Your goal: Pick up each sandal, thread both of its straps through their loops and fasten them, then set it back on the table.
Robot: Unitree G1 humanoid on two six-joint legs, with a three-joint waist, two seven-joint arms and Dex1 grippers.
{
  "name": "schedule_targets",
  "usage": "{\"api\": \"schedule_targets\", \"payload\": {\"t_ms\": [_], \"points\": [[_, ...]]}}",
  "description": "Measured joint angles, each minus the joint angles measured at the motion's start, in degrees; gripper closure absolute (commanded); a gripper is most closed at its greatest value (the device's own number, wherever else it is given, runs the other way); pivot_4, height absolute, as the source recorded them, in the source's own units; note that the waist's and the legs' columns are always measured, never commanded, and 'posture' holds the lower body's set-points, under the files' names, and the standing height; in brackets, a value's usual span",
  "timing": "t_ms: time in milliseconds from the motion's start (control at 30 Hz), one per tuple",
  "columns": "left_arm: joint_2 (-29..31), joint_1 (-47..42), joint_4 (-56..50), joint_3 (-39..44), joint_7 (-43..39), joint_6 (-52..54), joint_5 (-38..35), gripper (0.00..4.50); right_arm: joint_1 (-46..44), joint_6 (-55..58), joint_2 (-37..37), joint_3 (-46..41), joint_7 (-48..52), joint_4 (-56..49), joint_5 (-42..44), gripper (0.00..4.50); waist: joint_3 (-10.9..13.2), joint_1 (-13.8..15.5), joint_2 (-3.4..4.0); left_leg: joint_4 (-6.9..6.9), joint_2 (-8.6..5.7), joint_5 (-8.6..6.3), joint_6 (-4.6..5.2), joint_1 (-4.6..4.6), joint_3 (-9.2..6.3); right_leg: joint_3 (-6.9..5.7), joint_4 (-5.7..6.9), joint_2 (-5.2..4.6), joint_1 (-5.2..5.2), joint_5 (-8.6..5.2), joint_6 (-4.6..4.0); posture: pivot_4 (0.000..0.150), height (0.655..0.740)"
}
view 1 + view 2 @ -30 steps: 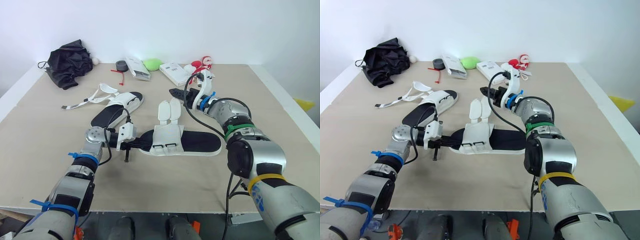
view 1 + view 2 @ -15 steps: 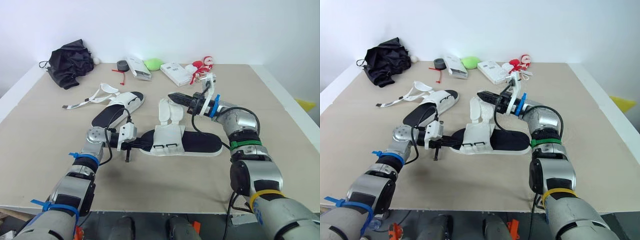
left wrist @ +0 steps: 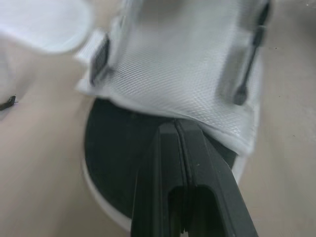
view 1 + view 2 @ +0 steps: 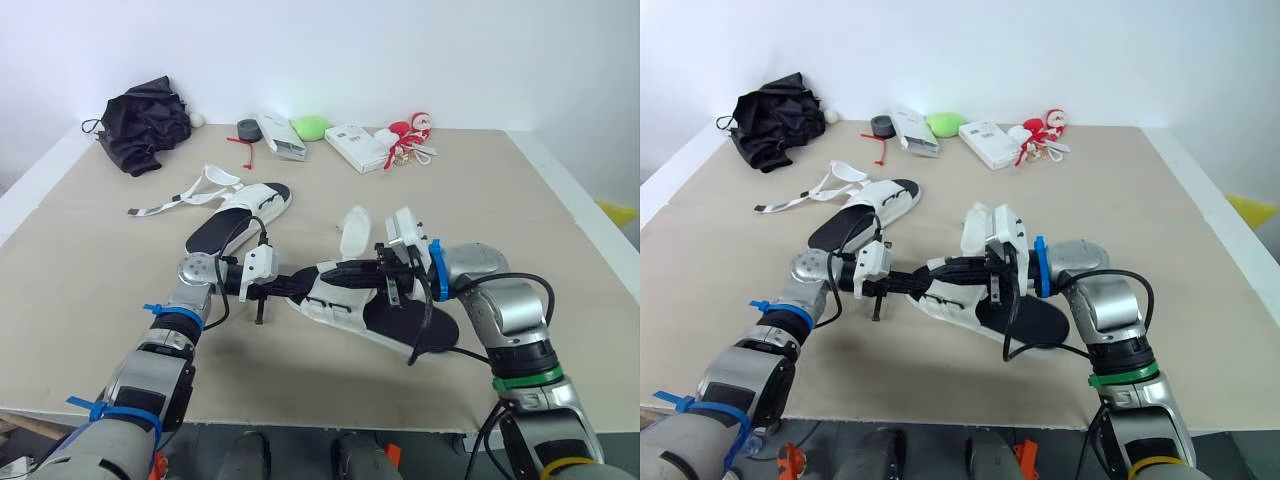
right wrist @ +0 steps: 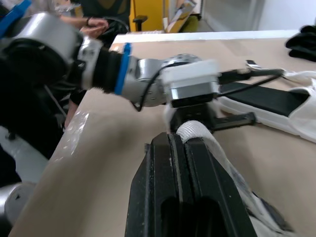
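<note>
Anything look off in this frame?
Near sandal sits askew, one end raised off the table, right end effector clamped on one of its white straps, the other strap flap unfastened. Far sandal lies with loose straps splayed sideways.

Right gripper (image 4: pixel 338 296) left the far side of the table (image 4: pixel 560 230) near the red items (image 4: pixel 405 135). It swung back toward the robot and closed on one strap of the near sandal (image 4: pixel 398 320). The sandal turned: its heel end swung toward the near right and its toe end looked raised. The other strap flap (image 4: pixel 353 230) still stretched away from the sandal.
</note>
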Motion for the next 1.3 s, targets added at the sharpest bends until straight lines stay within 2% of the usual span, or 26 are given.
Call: {"api": "schedule_targets", "payload": {"t_ms": [200, 233, 267, 333, 400, 433, 467, 567, 867, 1000, 1167, 1300], "points": [[0.5, 0.0, 0.1, 0.0, 0.0, 0.0, 0.1, 4.5, 2.4, -9.9, -3.9, 6.1, 0.0, -0.9, -7.4, 4.44, 0.0, -0.1, -0.01, 0.0, 0.04, 0.0, 0.0, 0.13, 0.04, -0.01, -0.02, 0.02, 0.07, 0.03, -0.09, 0.15, 0.74], [0.5, 0.0, 0.1, 0.0, 0.1, 0.0, 0.1, 4.5, 1.4, -12.8, -4.7, 7.2, -0.5, -0.1, -9.9, 3.78, 0.0, -0.2, -0.02, 0.01, 0.06, 0.0, 0.0, 0.18, 0.04, -0.01, -0.03, 0.04, 0.1, 0.04, -0.12, 0.15, 0.74], [0.5, 0.0, 0.2, 0.0, 0.2, 0.0, 0.2, 4.5, 0.9, -14.3, -5.2, 7.7, -0.8, 0.5, -11.3, 3.63, 0.0, -0.2, -0.03, 0.01, 0.06, 0.0, 0.0, 0.19, 0.04, -0.02, -0.03, 0.04, 0.11, 0.05, -0.13, 0.15, 0.74], [0.4, 0.0, 0.2, -0.1, 0.2, 0.0, 0.2, 4.5, 0.0, -17.1, -6.2, 8.9, -1.4, 2.1, -14.2, 2.6, -0.1, -0.2, -0.09, 0.01, 0.09, 0.0, 0.0, 0.23, 0.03, -0.05, -0.05, 0.04, 0.16, 0.03, -0.16, 0.15, 0.74], [0.4, 0.0, 0.2, -0.1, 0.0, 0.0, 0.2, 4.5, -0.4, -20.2, -8.0, 11.5, -1.1, 3.6, -17.0, 1.87, -0.1, -0.2, -0.15, -0.02, 0.11, -0.01, -0.01, 0.22, 0.03, -0.07, -0.12, 0.05, 0.17, 0.02, -0.17, 0.15, 0.74], [0.4, -0.1, 0.2, -0.2, -0.2, 0.0, 0.2, 4.5, -0.4, -21.7, -8.1, 12.5, -1.1, 4.0, -18.2, 1.33, -0.1, -0.2, -0.15, -0.04, 0.12, -0.01, -0.01, 0.21, 0.03, -0.07, -0.16, 0.07, 0.19, 0.03, -0.17, 0.15, 0.74], [0.4, -0.2, 0.2, -0.3, -0.3, 0.0, 0.3, 4.5, -0.4, -23.3, -8.4, 13.5, -1.1, 4.3, -19.2, 0.59, -0.1, -0.2, -0.15, -0.05, 0.12, -0.01, -0.01, 0.22, 0.03, -0.07, -0.16, 0.06, 0.21, 0.03, -0.17, 0.15, 0.74], [0.3, -0.3, 0.2, -0.6, -0.3, 0.0, 0.3, 4.5, -0.6, -26.8, -9.0, 14.4, -1.7, 5.3, -21.1, 0.08, -0.1, -0.2, -0.15, -0.04, 0.11, -0.01, -0.01, 0.25, 0.02, -0.07, -0.19, 0.06, 0.29, 0.04, -0.15, 0.15, 0.74], [-0.1, -0.1, 0.2, -1.7, -0.6, -0.1, 0.2, 4.5, -2.0, -34.0, -13.0, 14.9, -3.6, 7.9, -24.1, 0.08, -0.2, 0.4, -0.19, 0.09, -0.03, 0.0, -0.02, 0.47, 0.05, -0.09, -0.4, -0.22, 0.63, -0.07, -0.33, 0.15, 0.74], [0.0, 0.1, 0.6, -1.7, -0.7, 0.0, 0.3, 4.5, -3.5, -37.6, -13.4, 15.4, -7.0, 10.8, -28.0, 0.08, -0.2, 0.4, -0.29, 0.09, -0.03, -0.02, -0.04, 0.92, 0.13, -0.1, -0.43, -0.38, 0.81, -0.11, -0.39, 0.15, 0.74], [-0.2, 0.2, 0.8, -1.8, -0.4, 0.0, 0.3, 4.5, -3.7, -36.5, -13.3, 15.2, -7.3, 11.9, -27.4, 0.08, -0.2, 0.4, -0.3, 0.08, 0.01, -0.04, -0.08, 0.99, 0.13, -0.18, -0.43, -0.68, 0.85, -0.12, -0.4, 0.15, 0.74], [-0.5, 0.2, 0.8, -1.8, -0.6, 0.0, 0.2, 4.5, -3.5, -32.1, -13.5, 13.5, -4.4, 11.9, -22.4, 0.08, -0.2, 0.4, -0.3, 0.08, -0.08, 0.01, 0.01, 0.94, 0.3, -0.2, -0.43, -0.83, 0.87, -0.12, -0.31, 0.15, 0.74]]}}
